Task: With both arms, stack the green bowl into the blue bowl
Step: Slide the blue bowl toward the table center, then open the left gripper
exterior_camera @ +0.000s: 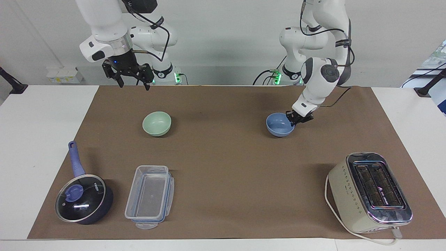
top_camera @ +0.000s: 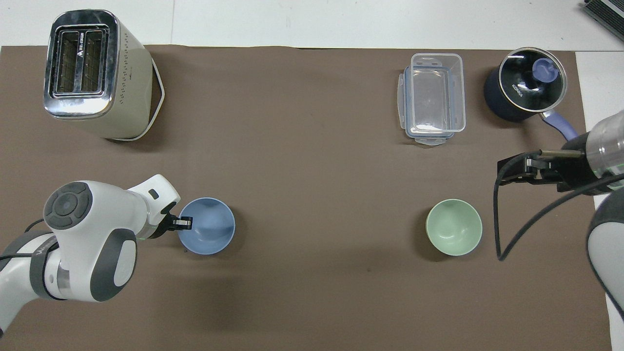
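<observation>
The left gripper (exterior_camera: pixel 294 120) is clamped on the rim of the blue bowl (exterior_camera: pixel 278 125), toward the left arm's end of the brown mat (exterior_camera: pixel 223 157). The right gripper (exterior_camera: pixel 132 82) waits raised with fingers spread, over the mat on the right arm's side; the green bowl (exterior_camera: pixel 156 123) sits on the mat toward the right arm's end, well apart from the blue one

My bench: white table (exterior_camera: pixel 41 139), brown paper mat (exterior_camera: pixel 223 167) covering most of the top, mat edge stops short of both table ends. Plain white wall (exterior_camera: pixel 223 42) at my back, even diffuse light, soft shadows on the mat. White socket box (exterior_camera: pixel 64 75) low on the wall toward my right arm's end. Black stands (exterior_camera: pixel 10 83) at both table ends. Bright window patch (exterior_camera: pixel 439 52) toward my left arm's end.
</observation>
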You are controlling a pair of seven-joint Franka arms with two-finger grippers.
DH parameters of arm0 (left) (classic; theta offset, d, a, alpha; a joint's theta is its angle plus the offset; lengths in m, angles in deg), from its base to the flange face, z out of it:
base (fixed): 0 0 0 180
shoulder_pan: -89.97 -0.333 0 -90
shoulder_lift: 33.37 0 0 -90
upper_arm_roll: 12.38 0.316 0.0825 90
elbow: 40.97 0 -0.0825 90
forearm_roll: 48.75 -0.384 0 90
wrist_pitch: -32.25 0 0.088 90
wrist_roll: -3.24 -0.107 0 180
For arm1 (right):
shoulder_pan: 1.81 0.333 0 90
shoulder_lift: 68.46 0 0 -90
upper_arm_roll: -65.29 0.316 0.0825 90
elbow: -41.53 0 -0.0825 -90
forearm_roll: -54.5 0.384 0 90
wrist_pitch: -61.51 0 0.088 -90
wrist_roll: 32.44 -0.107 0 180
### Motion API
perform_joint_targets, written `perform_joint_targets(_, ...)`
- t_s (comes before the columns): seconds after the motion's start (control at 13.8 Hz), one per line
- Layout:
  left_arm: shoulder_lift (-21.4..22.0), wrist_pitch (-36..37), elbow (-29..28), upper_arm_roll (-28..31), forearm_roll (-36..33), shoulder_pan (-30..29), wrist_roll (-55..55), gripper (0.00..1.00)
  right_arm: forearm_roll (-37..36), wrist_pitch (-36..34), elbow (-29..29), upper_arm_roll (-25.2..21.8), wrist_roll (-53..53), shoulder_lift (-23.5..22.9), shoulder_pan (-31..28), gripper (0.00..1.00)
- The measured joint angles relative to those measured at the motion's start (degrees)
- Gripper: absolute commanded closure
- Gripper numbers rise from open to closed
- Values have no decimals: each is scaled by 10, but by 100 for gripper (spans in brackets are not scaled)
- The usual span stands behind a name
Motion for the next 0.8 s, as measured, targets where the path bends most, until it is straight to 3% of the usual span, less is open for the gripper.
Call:
perform_joint_targets(0.22,0,32,35,1,4,0,0,100,0,0,0,0,0,0,0,0)
perform_joint_targets(0.51,-1,80,65,0,69,2,-1,100,0,0,0,0,0,0,0,0)
perform_joint_targets(0.8,-3,79,68,-3,98,53,16,100,0,0,-1,0,0,0,0,0)
